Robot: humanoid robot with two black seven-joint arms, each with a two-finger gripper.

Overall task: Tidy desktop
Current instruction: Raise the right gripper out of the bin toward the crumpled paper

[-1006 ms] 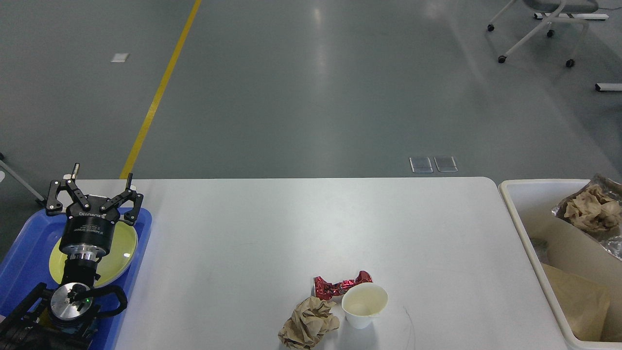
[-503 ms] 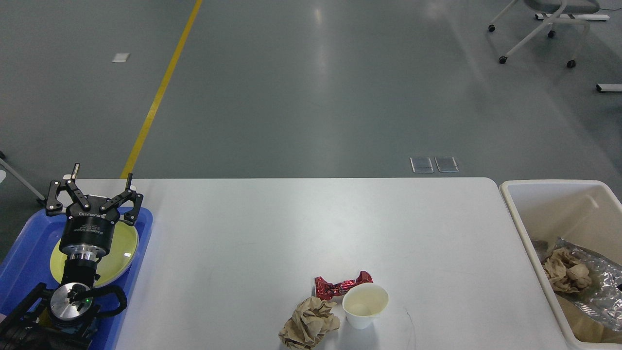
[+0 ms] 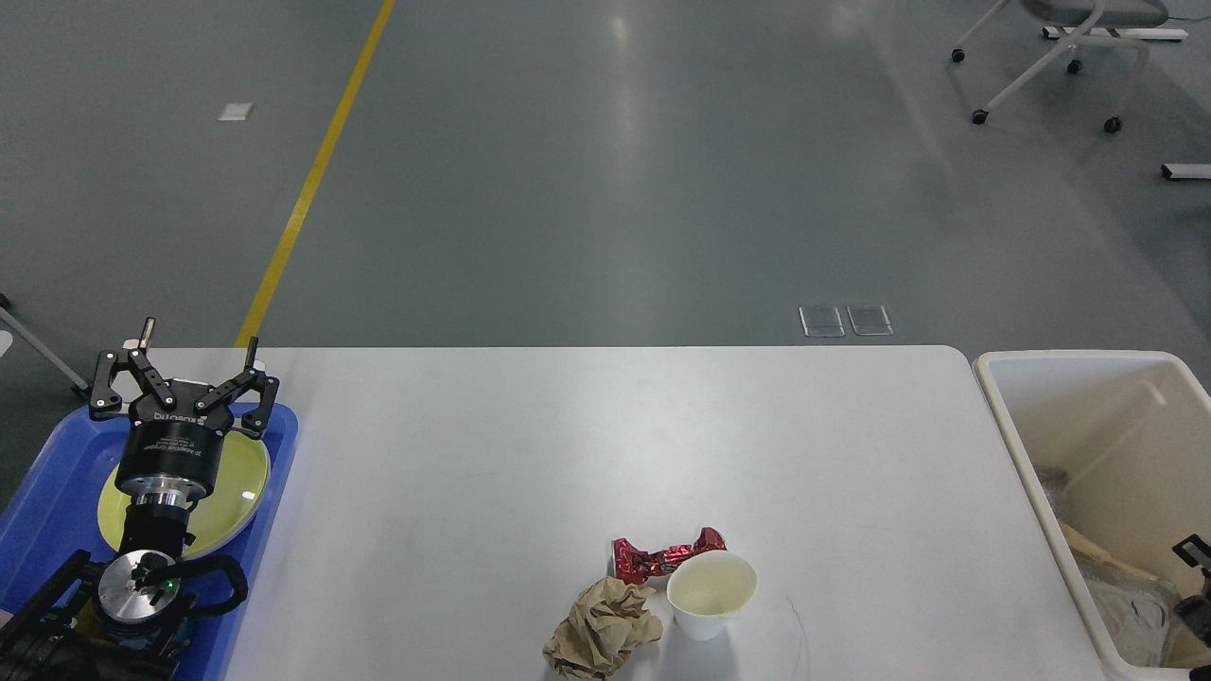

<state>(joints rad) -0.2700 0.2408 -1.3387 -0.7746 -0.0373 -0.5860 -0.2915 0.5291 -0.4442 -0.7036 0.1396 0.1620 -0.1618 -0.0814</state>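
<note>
Left gripper (image 3: 196,352) spread open above the blue tray (image 3: 47,492); litter sat on the desktop (image 3: 587,445).

The white desktop filled the lower middle of the view. Relative to its near edge, a paper cup (image 3: 710,594), a crumpled brown paper ball (image 3: 600,641) and a red foil wrapper (image 3: 662,558) clustered close together. The tray, at the desktop's left end, held a yellow-green plate (image 3: 241,473). A cream bin (image 3: 1088,445) stood beside its right end; a dark piece of the right gripper (image 3: 1194,591) showed there, jaws impossible to judge.
</note>
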